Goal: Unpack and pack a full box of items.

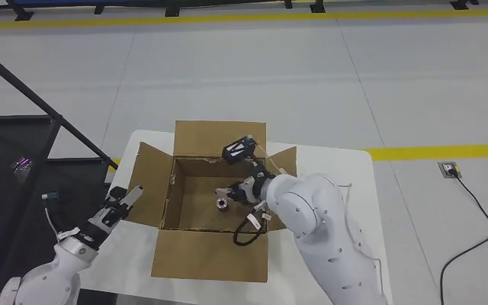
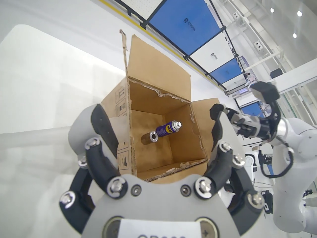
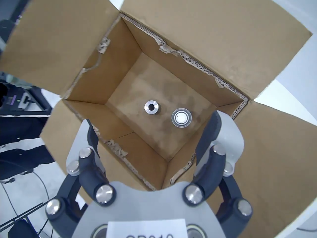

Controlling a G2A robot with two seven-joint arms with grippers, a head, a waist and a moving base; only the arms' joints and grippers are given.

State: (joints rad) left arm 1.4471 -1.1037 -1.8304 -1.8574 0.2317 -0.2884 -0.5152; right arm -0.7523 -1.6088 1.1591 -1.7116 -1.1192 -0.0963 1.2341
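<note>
Worktop [image 1: 335,164] carries an open cardboard box [image 1: 210,255]. Left gripper [image 2: 158,111] sits just outside one box wall, spread wide and empty. Right gripper [image 3: 153,125] hangs over the opening, equally wide, holding nothing; straight below it on the box floor stand a spray can [image 3: 181,117] and a short metal cylinder [image 3: 151,106].

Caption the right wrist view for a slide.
Open right tool above the unfolded cardboard box, a spray can and a metal cylinder on its floor.
</note>
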